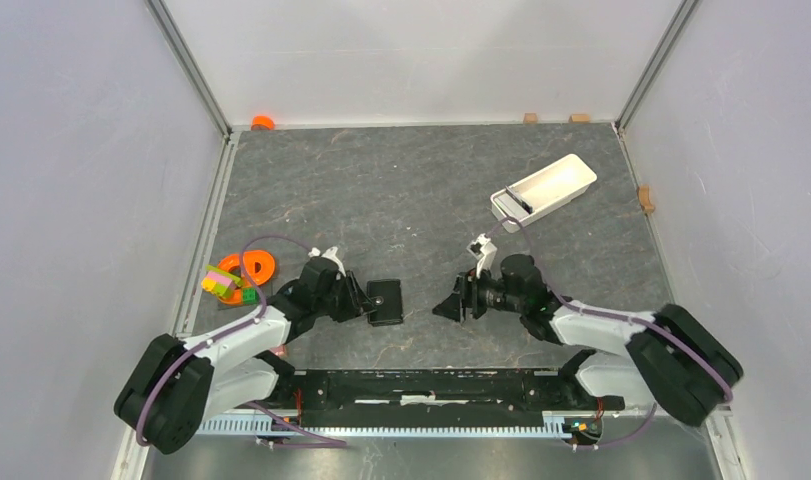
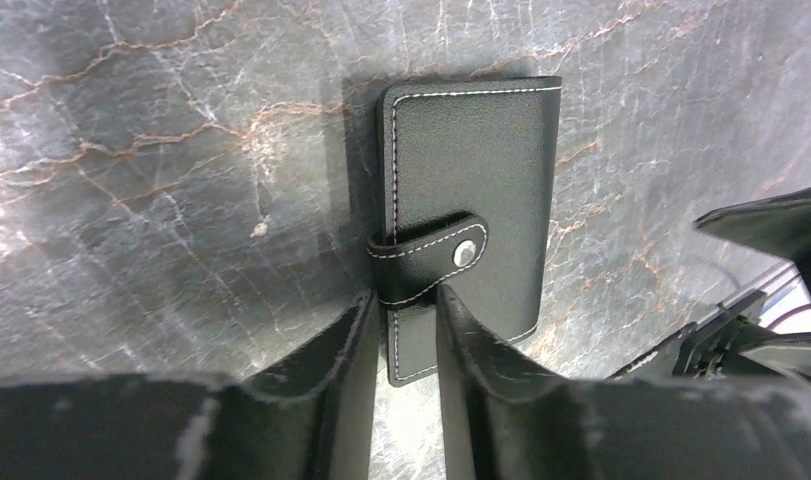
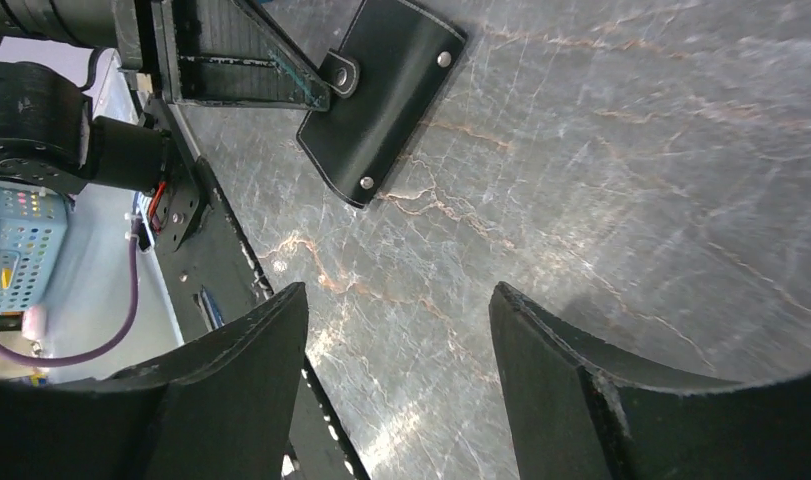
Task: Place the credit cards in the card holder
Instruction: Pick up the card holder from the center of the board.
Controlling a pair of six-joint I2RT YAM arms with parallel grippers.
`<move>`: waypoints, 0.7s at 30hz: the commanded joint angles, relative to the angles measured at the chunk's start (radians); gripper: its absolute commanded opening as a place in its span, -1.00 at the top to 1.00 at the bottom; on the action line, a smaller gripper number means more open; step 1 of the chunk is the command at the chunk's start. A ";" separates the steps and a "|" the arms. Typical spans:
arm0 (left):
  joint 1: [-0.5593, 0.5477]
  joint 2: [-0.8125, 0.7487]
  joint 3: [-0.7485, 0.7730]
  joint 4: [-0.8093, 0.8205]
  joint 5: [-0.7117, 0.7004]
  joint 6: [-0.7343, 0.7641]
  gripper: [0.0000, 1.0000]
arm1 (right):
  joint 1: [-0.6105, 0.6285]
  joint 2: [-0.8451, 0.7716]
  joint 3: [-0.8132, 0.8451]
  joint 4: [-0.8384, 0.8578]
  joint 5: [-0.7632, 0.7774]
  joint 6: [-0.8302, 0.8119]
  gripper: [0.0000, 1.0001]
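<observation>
The black card holder point(image 1: 385, 301) lies closed and flat on the dark stone table, its snap tab fastened point(image 2: 471, 170). My left gripper point(image 1: 366, 300) sits low at the holder's left edge. Its jaws point(image 2: 403, 295) are narrowed to a slim gap just below the tab, with a strip of the holder's edge between them. Whether they pinch it I cannot tell. To the right of the holder, my right gripper point(image 1: 451, 305) hovers open over bare table point(image 3: 396, 300), and the holder point(image 3: 381, 95) shows ahead of it. The credit cards are not visible.
A long white tray point(image 1: 546, 185) stands at the back right with something dark at its near end. An orange ring point(image 1: 258, 264) and coloured blocks point(image 1: 221, 283) lie at the left edge. An orange cap point(image 1: 262, 122) sits by the back wall. Grey walls enclose the table.
</observation>
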 commanded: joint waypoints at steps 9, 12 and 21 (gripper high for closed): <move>-0.002 0.052 -0.085 0.342 0.162 0.040 0.96 | 0.085 0.320 0.037 0.479 0.095 0.260 -0.46; -0.002 0.018 -0.116 0.413 0.192 0.037 0.96 | 0.085 0.375 0.042 0.562 0.083 0.283 -0.47; -0.002 -0.152 -0.167 0.507 0.261 0.043 0.96 | 0.085 0.480 0.089 0.635 0.053 0.287 -0.48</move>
